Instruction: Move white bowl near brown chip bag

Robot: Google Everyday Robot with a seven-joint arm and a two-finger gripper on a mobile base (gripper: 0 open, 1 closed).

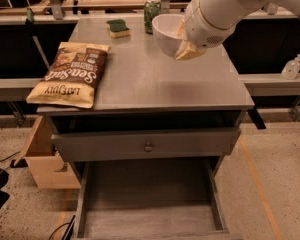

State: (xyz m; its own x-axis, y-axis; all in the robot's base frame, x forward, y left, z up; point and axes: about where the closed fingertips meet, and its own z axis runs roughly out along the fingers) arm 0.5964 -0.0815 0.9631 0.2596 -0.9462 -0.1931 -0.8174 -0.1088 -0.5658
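Note:
The white bowl [166, 33] is lifted above the grey table [155, 84], tilted, at the back right. My gripper [184, 43] is shut on the bowl's right rim, with the tan fingers [189, 51] showing below the white wrist. The brown chip bag [70, 74] lies flat at the table's front left corner, brown upper part, tan lower part, "Sea Salt" lettering. The bowl is well to the right of the bag, with bare tabletop between them.
A green-and-yellow sponge [118, 28] and a green can [151, 15] stand at the table's back. An open drawer [150, 199] juts out below the table front. A wooden box [42, 159] sits on the floor at left. A clear bottle [291, 67] stands at right.

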